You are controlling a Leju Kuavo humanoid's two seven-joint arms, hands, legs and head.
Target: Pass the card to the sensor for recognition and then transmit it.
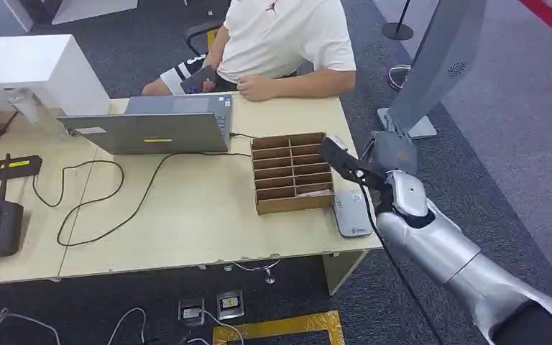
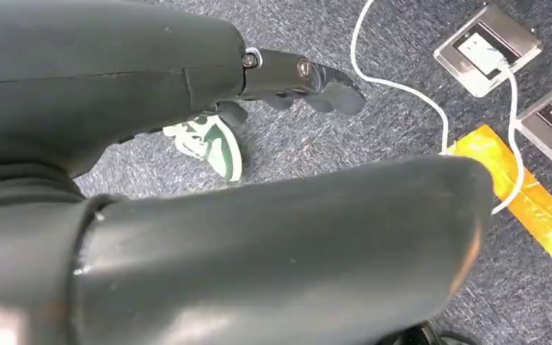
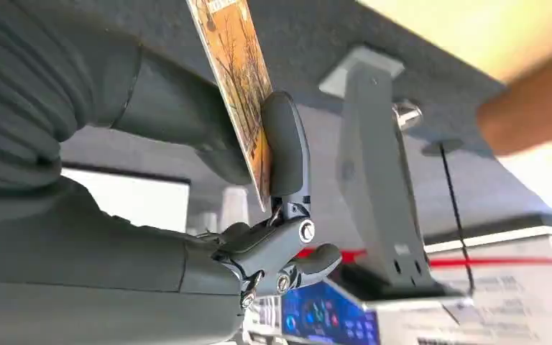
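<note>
1. In the head view you see the right hand [image 1: 374, 169] above the desk's [image 1: 187, 215] right edge, just over the grey sensor [image 1: 351, 212] near the front right corner — beside the wooden divider box [image 1: 291, 172].
2. In the left wrist view your left hand [image 2: 302, 79] hangs over carpet, fingers open, holding nothing.
3. In the right wrist view the card [image 3: 237, 79] is pinched between thumb and finger — firmly held.

Open grey laptop [image 1: 159, 123] on the desk; brown divided tray [image 1: 291, 172] beside it; seated person [image 1: 280, 43] behind
</note>
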